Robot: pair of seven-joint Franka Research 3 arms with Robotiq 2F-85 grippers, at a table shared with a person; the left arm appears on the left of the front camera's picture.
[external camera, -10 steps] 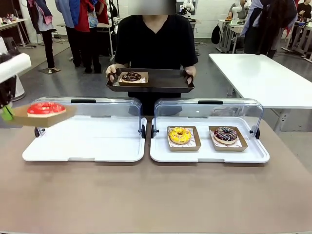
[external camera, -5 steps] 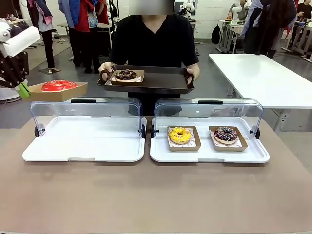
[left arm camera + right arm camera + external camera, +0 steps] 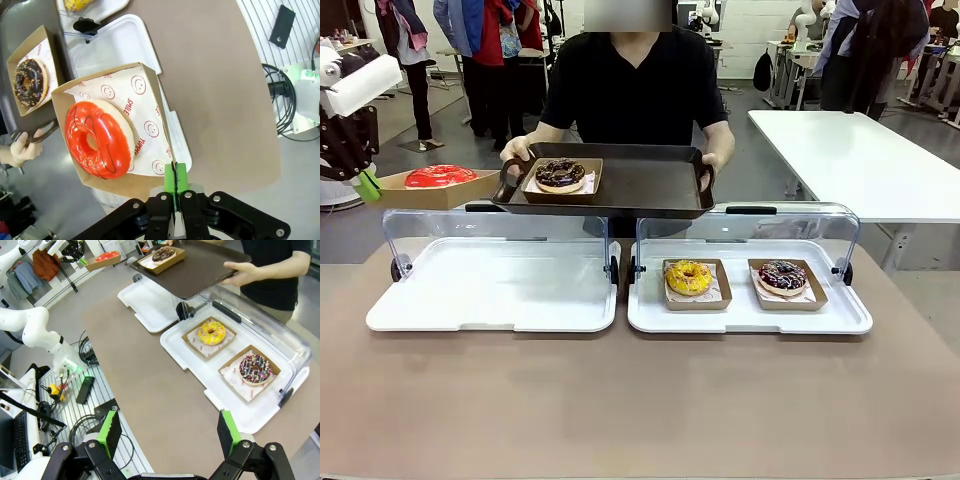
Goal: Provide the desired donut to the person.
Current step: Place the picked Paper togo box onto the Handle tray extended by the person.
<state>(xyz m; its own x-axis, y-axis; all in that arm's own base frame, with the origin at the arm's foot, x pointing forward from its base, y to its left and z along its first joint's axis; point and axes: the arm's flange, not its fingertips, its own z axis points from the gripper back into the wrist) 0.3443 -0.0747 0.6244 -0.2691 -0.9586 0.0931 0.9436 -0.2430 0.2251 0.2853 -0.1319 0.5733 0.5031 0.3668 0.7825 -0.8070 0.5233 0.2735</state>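
Brown table (image 3: 640,400) across the near foreground, two white display trays side by side along its far edge, each with a clear lid tipped back

Left display tray (image 3: 490,290) bare inside; right display tray (image 3: 750,315) carrying a yellow-iced donut (image 3: 689,277) in its left half and a dark sprinkled donut (image 3: 782,275) in its right half, each in its own shallow cardboard box

Beyond the far edge, person in black T-shirt (image 3: 638,85), both hands on the handles of a dark serving tray (image 3: 640,185) held level above the lids, long axis running left to right; chocolate donut (image 3: 560,174) in a cardboard box at that tray's left end

White left arm entering high at the left edge, wrist bent down toward the table; left gripper (image 3: 365,185) clamped together on the near wall of a cardboard box (image 3: 440,190), green pads pinching the thin card

Box held aloft and roughly level, above the left display tray's far-left corner, its right end just beside the serving tray's left handle; whether touching, cannot tell

Red-glazed donut (image 3: 98,138) lying flat on smiley-print paper inside that box, hole facing up

Right gripper (image 3: 170,432) held high, well above table height, green pads wide apart, nothing between them
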